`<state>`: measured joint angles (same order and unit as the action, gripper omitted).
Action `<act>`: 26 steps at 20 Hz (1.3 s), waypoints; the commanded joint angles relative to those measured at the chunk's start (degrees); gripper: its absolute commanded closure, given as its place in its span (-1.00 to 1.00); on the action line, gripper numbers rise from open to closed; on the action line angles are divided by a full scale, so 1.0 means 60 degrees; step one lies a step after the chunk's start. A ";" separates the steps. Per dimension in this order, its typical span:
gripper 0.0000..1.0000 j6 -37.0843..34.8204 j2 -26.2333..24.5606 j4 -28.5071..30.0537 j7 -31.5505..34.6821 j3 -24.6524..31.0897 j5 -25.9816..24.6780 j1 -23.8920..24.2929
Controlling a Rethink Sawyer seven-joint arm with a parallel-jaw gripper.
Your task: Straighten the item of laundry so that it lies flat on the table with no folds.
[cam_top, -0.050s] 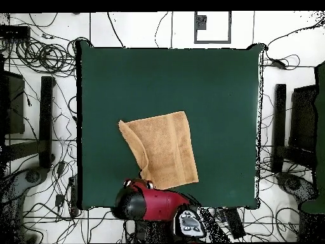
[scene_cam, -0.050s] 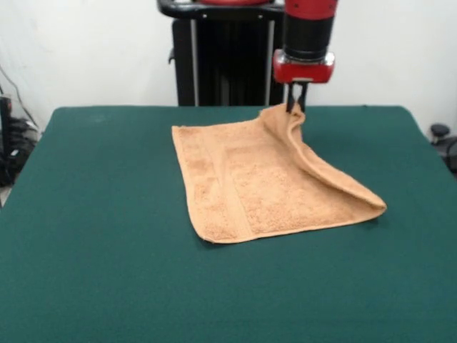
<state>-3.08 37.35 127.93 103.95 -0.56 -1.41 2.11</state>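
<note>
On the large dark green felt-topped table point(scene_cam, -0.050s: 86, 236), a small tan-orange terry towel point(scene_cam, -0.050s: 243, 179) with woven border bands is seen near the middle in the front view, somewhat toward the far side. Its left portion is spread flat, with one edge running along the left and a corner lying toward the front. Further right, the cloth is folded over: a raised ridge runs from the far corner down to a pointed corner at the right, where the towel is doubled on itself. No white label can be made out.

The task is judged to be partly done. The left and middle of the towel are laid out smoothly, while the right-hand fold remains to be opened and that edge drawn outward until a single layer lies on the table.

At the right of the towel's far edge, the red and black arm is held upright, descending from above. The dark jaws of the gripper point(scene_cam, -0.050s: 295, 106) are drawn narrow and closed on the towel's far corner, which is lifted slightly off the table. In the overhead view the jaws are hidden beneath the arm's bulk.
</note>
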 commanded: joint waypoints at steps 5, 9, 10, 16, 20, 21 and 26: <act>1.00 0.1134 -0.0045 0.1629 0.3829 0.0714 0.1577 -0.1022; 1.00 0.0900 0.0295 0.1850 0.3757 0.0952 0.1460 -0.1031; 1.00 0.0834 0.0441 0.1936 0.3806 0.0993 0.1467 -0.1081; 1.00 0.0829 0.0894 0.2235 0.3874 0.1374 0.1340 -0.1065; 1.00 0.1404 0.0361 0.2028 0.3748 0.1527 0.1113 -0.1046; 1.00 0.1669 0.0100 0.1879 0.3659 0.1500 0.0997 -0.1073; 1.00 0.2844 -0.1234 0.1250 0.3468 0.1656 0.0546 -0.0916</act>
<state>6.02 38.89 139.12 112.12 1.47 2.78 -2.81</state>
